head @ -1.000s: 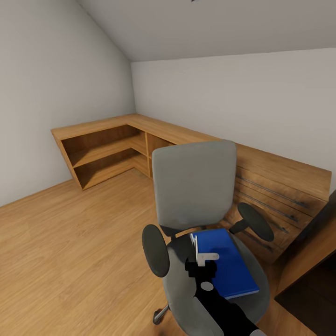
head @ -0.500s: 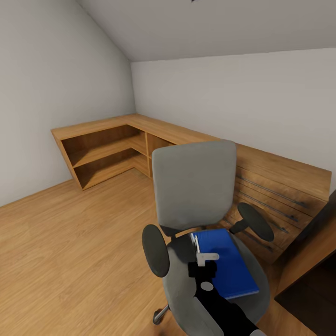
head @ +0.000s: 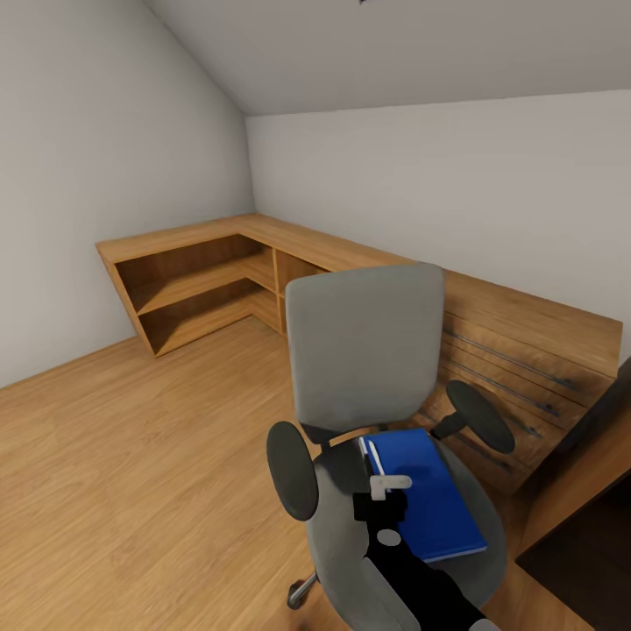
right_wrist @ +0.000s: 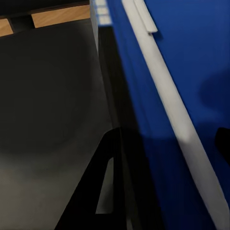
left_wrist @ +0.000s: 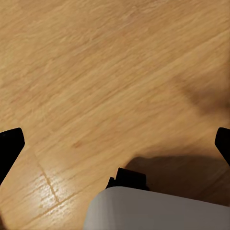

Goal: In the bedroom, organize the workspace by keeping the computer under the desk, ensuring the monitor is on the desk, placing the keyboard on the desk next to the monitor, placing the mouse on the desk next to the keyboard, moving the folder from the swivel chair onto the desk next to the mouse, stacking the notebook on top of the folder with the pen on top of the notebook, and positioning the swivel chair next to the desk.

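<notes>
Blue folder [head: 423, 492] on the chair [head: 368, 368] seat, right gripper [head: 386, 484] at its edge, the lift not yet made.

Judging by the frames, the step was to grip the folder for its move to the table. The right jaws stood astride its near-left edge, one dark finger [right_wrist: 103, 187] on the seat side and the other over the cover; they looked open around the edge, with no firm hold to be seen. To do it well, the jaws should slide further onto the cover before closing, then lift level so the folder did not sag or catch the armrest [head: 293, 470]. Its long axis ran from about 11 o'clock by the backrest to 5 o'clock at the seat's front, the white page edge along its left side. The left gripper [left_wrist: 115, 143] hung open over the wooden floor [left_wrist: 96, 72], holding nothing.
</notes>
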Robot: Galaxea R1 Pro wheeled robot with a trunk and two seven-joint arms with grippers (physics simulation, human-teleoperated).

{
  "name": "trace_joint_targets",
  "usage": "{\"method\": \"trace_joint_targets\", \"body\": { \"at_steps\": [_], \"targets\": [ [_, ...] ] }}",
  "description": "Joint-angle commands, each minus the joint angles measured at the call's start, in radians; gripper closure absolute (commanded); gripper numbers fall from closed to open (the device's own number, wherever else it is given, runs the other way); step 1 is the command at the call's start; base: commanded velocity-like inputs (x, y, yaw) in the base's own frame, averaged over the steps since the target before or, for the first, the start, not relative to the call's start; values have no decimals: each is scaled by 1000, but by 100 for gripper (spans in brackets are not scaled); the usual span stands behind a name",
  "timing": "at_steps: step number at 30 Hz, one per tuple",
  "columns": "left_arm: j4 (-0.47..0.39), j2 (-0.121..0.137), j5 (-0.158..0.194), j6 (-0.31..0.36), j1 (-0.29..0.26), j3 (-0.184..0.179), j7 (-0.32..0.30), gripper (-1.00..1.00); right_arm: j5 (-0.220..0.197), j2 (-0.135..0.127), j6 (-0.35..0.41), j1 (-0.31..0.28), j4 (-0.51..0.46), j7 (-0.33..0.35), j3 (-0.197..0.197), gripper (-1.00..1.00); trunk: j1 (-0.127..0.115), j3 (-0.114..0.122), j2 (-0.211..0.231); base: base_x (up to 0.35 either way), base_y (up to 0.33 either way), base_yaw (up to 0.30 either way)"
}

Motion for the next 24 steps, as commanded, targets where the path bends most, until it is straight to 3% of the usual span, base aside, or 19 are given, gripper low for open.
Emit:
{"method": "trace_joint_targets", "body": {
  "at_steps": [1,13,17,24],
  "targets": [
    [-2,0,7,-1,1,-1,-1,-100,-10,-1,7,-1,0,-8,3,100,0,-1,0,0,0,0],
    [-1,1,7,-2,1,1,-1,-100,-10,-1,7,-1,0,-8,3,100,0,-1,0,0,0,0],
    [-2,1,7,-2,1,1,-1,-100,-10,-1,8,-1,0,-8,3,100,-15,12,28,0,0,0],
    [-2,1,7,-2,1,2,-1,-100,-10,-6,8,-1,0,-8,3,100,-15,12,28,0,0,0]
  ]
}}
